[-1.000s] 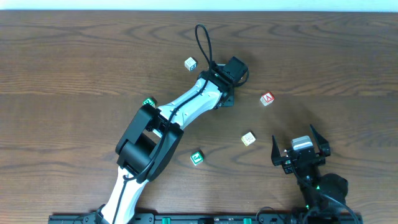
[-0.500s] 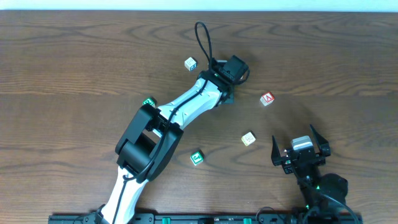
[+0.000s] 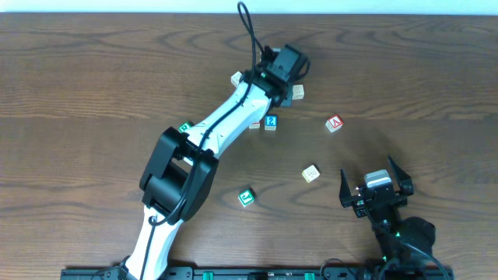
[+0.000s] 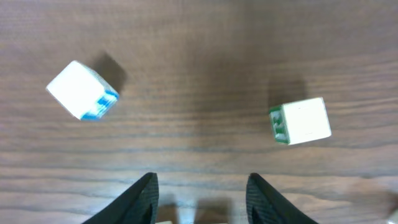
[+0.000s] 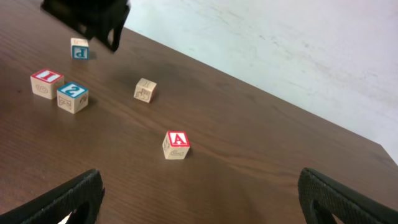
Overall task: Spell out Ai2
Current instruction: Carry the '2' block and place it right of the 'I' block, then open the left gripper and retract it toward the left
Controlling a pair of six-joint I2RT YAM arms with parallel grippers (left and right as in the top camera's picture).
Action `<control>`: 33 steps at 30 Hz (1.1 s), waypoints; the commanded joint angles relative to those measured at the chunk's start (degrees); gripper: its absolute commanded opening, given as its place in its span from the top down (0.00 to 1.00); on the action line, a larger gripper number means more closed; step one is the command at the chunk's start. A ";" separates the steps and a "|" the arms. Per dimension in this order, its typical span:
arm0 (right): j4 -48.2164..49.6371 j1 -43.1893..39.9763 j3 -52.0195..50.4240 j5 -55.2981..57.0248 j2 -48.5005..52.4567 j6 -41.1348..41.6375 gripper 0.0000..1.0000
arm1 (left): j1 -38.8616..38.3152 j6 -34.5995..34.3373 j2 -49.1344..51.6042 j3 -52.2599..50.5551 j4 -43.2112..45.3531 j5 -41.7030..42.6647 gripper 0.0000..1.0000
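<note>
A red "A" block [image 3: 334, 123] lies alone right of centre; it also shows in the right wrist view [image 5: 176, 144]. A red "i" block [image 5: 46, 83] and a blue "2" block [image 3: 271, 122] stand side by side on the table; the "2" also shows in the right wrist view [image 5: 72, 96]. My left gripper [image 3: 282, 74] hovers just beyond this pair, open and empty [image 4: 202, 202]. My right gripper [image 3: 376, 190] rests open and empty at the front right [image 5: 205, 205], well short of the "A" block.
A white-and-blue block [image 4: 83, 90] and a white-and-green block [image 4: 300, 121] lie past the left gripper. A cream block [image 3: 310, 173] and two green blocks [image 3: 247, 197] [image 3: 185, 127] lie nearer the front. The left arm crosses the table's middle.
My left gripper has moved up and towards the far edge, uncovering the blue "2" block beside the red "i" block. The right arm has not moved.
</note>
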 commanded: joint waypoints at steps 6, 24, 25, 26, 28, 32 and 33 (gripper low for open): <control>-0.04 0.26 -0.20 0.11 -0.39 -0.44 0.01 | 3.85 -3.85 -7.80 10.71 -20.39 -1.22 0.83; -0.04 0.26 -0.20 0.11 -0.39 -0.46 0.01 | 8.24 -2.64 -51.32 -22.80 -29.31 -0.70 0.85; -0.04 0.26 -0.20 0.11 -0.39 -0.44 0.01 | 8.24 -3.82 -53.72 -26.21 -28.85 -0.52 0.85; -0.04 0.26 -0.20 0.11 -0.39 -0.44 0.01 | 8.24 -4.57 -55.45 -28.61 -28.50 -0.52 0.84; -0.04 0.26 -0.20 0.11 -0.39 -0.44 0.01 | 8.24 -5.88 -59.78 -34.45 -27.43 -0.52 0.83; -0.04 0.26 -0.20 0.11 -0.39 -0.44 0.01 | 8.24 -6.10 -66.27 -42.25 -26.05 -0.50 0.67; -0.04 0.26 -0.20 0.11 -0.39 -0.44 0.01 | 8.24 -6.29 -67.25 -43.19 -25.97 -0.52 0.61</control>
